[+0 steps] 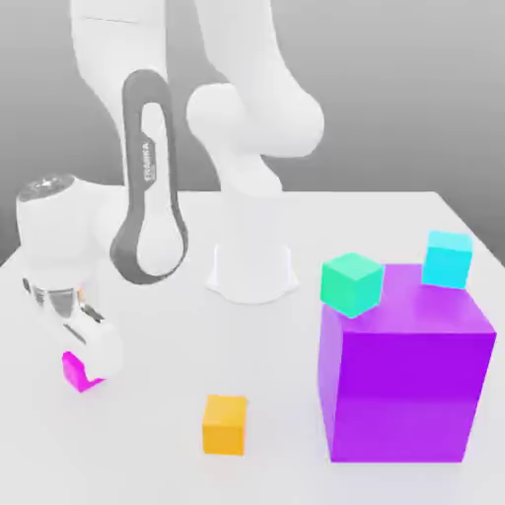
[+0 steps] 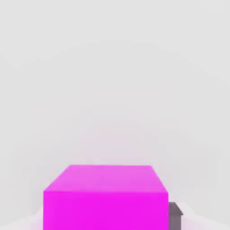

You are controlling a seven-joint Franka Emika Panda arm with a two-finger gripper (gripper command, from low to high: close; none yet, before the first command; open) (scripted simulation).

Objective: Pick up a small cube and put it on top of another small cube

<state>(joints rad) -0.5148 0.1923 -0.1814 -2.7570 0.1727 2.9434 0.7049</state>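
The small magenta cube (image 1: 72,371) rests on the white table near the exterior view's left edge. My gripper (image 1: 89,367) has come down over it, with the white fingers straddling the cube. In the hand view the magenta cube (image 2: 105,197) sits close under the hand, and a dark fingertip pad (image 2: 175,215) presses flush against its side. The gripper is shut on this cube, which still touches the table. A small orange cube (image 1: 225,424) of about the same size lies on the table toward the exterior view's right of the gripper, apart from it.
A large purple cube (image 1: 404,380) stands at the exterior view's right. A green cube (image 1: 351,283) and a cyan cube (image 1: 448,259) show at its upper edge; I cannot tell if they rest on it. The arm's base (image 1: 252,268) stands behind the middle.
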